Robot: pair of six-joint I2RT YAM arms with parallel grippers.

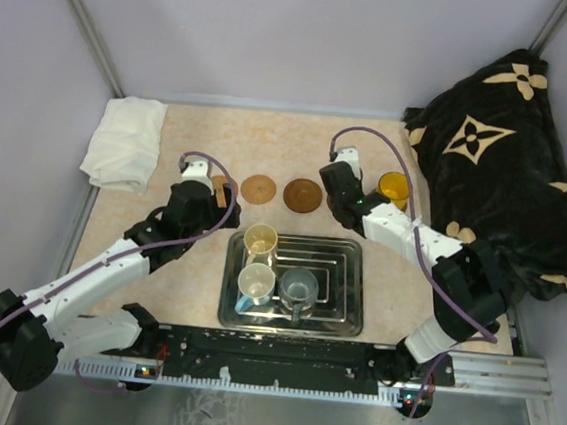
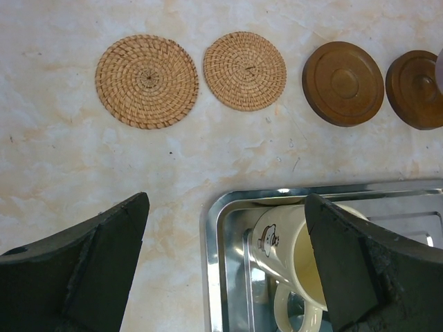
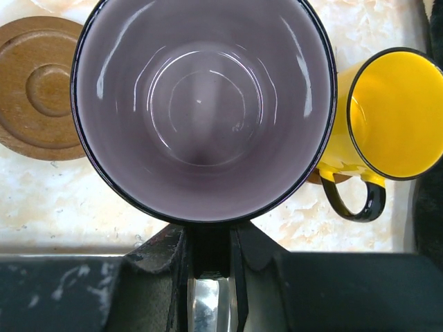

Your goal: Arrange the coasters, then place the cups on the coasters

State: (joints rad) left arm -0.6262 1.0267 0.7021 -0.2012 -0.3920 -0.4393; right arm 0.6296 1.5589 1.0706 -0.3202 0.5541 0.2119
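Currently: purple cup (image 3: 201, 104), seemingly glazed ceramic, stiff, slick, chippable; right claw (image 3: 208, 270) is clamping it by one side, left claw (image 2: 227, 207) is gaping empty.

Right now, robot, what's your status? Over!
Left fingers open above tray edge. Right fingers shut on purple cup, beside yellow cup. Three cups in tray. Nearest wooden coaster bare.

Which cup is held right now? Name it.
The purple cup, its handle clamped between the right fingers; the yellow cup stands free beside it; cream, white and grey cups sit in the tray.
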